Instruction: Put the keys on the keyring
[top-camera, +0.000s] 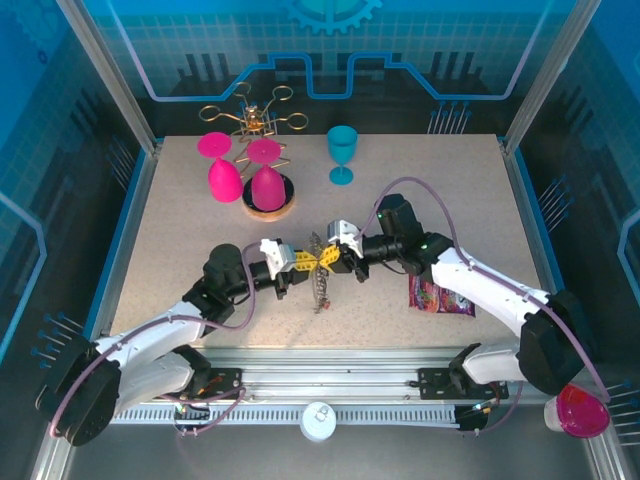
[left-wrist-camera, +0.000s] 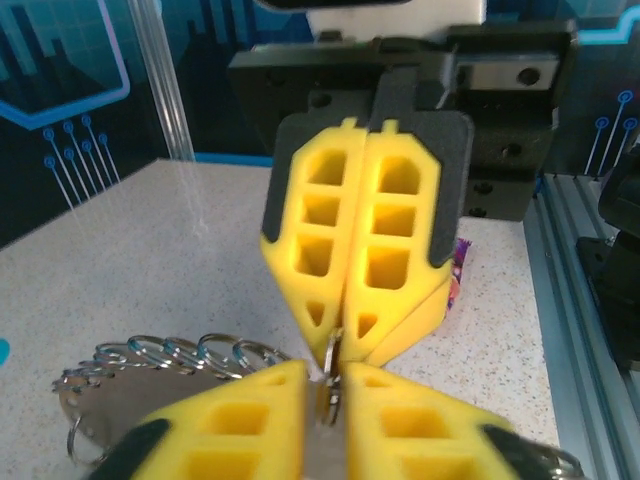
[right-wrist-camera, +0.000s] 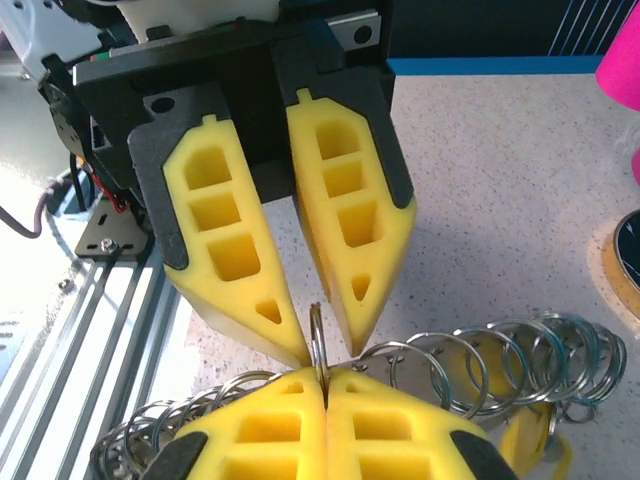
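The keyring (top-camera: 320, 285) hangs between my two grippers over the middle of the table, its silvery rings dangling. My right gripper (right-wrist-camera: 326, 372) is shut on one small silver ring (right-wrist-camera: 316, 335) of it. Facing it tip to tip, my left gripper (left-wrist-camera: 335, 375) has its fingers slightly parted around the same ring (left-wrist-camera: 333, 352), with a gap on each side. More rings fan out to the sides (right-wrist-camera: 480, 365) (left-wrist-camera: 180, 352). A yellow tag (right-wrist-camera: 525, 440) shows beside them; I cannot make out the keys themselves. From above, the left gripper (top-camera: 303, 262) and right gripper (top-camera: 331, 259) meet.
Two pink goblets (top-camera: 225, 180) (top-camera: 267, 185) stand upside down at the back left by a gold wire rack (top-camera: 255, 115). A teal goblet (top-camera: 342, 152) stands at the back. A colourful packet (top-camera: 440, 297) lies under the right arm.
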